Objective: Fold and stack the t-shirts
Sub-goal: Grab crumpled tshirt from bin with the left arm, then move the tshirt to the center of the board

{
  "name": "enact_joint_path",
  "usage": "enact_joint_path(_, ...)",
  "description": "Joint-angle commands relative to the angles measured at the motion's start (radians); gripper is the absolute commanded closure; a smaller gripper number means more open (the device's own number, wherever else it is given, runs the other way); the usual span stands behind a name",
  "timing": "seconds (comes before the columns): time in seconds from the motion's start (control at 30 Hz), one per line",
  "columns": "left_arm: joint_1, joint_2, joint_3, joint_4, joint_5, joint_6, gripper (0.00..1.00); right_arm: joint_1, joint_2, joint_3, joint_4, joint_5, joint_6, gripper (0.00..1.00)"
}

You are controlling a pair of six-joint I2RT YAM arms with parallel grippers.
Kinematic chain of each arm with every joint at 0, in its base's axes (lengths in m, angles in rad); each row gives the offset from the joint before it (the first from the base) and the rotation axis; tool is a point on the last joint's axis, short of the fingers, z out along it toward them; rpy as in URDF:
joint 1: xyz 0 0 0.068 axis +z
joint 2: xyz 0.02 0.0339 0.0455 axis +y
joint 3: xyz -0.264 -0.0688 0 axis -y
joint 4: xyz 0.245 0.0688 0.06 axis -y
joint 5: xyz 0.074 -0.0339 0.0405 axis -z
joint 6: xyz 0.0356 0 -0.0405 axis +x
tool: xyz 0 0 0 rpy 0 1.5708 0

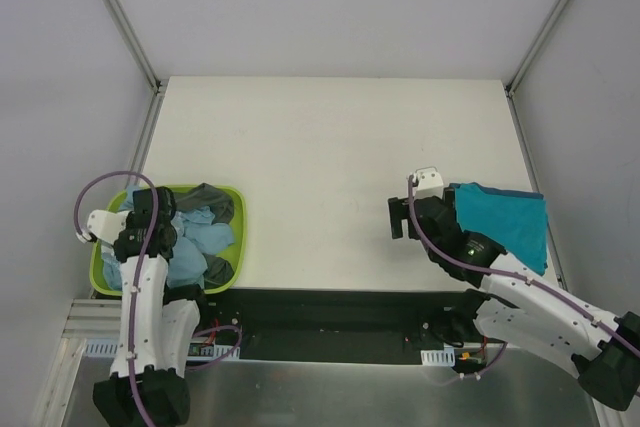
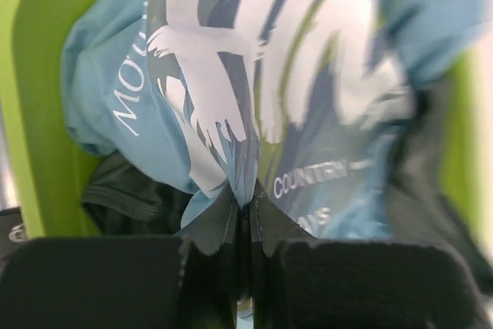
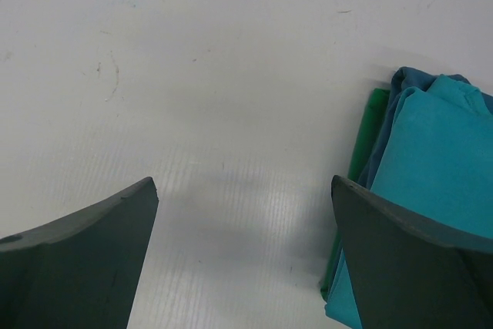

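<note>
From above, the left end effector (image 1: pixel 150 212) is dipping into the lime-green tub (image 1: pixel 237 209) at the near left corner of the worktop (image 1: pixel 330 147), where the light blue t-shirt (image 1: pixel 200 237) is lying crumpled among dark grey t-shirts (image 1: pixel 208 197). The right end effector (image 1: pixel 402 217) is hovering over bare worktop, just left of the teal t-shirt (image 1: pixel 505 222), which is lying folded near the right edge, likely as the base of the stack.

In the left wrist view, the fingers are pressing together on a ridge of the light blue t-shirt, pinching its printed front, probably so it can be lifted out. A dark grey t-shirt is bunching underneath at the left and may be dragged along; the tub wall is crowding both sides.

In the right wrist view, the fingers are standing spread wide and holding nothing. The teal t-shirt's folded edge is sitting just beside the right finger, and nothing is blocking the open surface ahead.
</note>
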Motion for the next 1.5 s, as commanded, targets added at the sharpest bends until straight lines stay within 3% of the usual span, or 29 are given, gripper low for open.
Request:
enact_joint_path(0.0, 0.008, -0.09, 0.179, -0.002, 0.028, 0.036, 1.0, 0.005, -0.044, 0.019, 0.004, 0.014, -0.014, 0.04)
enact_joint_path(0.27, 0.007, -0.069, 0.585, 0.035, 0.118, 0.21, 1.0, 0.005, -0.044, 0.077, -0.001, 0.064, -0.058, 0.04)
enact_joint_path(0.37, 0.006, -0.003, 0.765, 0.132, 0.283, 0.348, 1.0, 0.003, -0.027, 0.104, 0.001, 0.109, -0.059, 0.04)
enact_joint_path(0.53, 0.007, 0.172, 1.085, 0.192, 0.486, 0.456, 1.0, 0.0, 0.008, 0.135, -0.001, 0.144, -0.065, 0.04)
enact_joint_path(0.7, 0.004, 0.321, 1.284, 0.279, 0.921, 0.426, 1.0, -0.012, 0.002, 0.131, -0.005, 0.198, -0.057, 0.04)
enact_joint_path(0.8, -0.017, 0.362, 1.229, 0.44, 1.167, 0.335, 1.0, -0.026, -0.018, 0.124, -0.005, 0.212, -0.043, 0.04)
enact_joint_path(0.87, -0.134, 0.398, 1.228, 0.498, 1.165, 0.358, 1.0, -0.037, -0.03, 0.124, -0.005, 0.207, -0.032, 0.04)
enact_joint_path(0.97, -0.374, 0.473, 1.285, 0.499, 1.014, 0.464, 1.0, -0.051, -0.04, 0.124, -0.011, 0.204, -0.025, 0.04)
enact_joint_path(1.17, -0.58, 0.687, 1.509, 0.497, 0.98, 0.514, 1.0, -0.071, -0.067, 0.123, -0.04, 0.205, 0.001, 0.04)
enact_joint_path(1.33, -0.667, 0.87, 1.702, 0.497, 1.005, 0.518, 1.0, -0.081, -0.093, 0.114, -0.06, 0.218, 0.007, 0.04)
enact_joint_path(1.47, -0.666, 0.901, 1.632, 0.497, 0.956, 0.562, 1.0, -0.089, -0.11, 0.126, -0.125, 0.23, 0.046, 0.04)
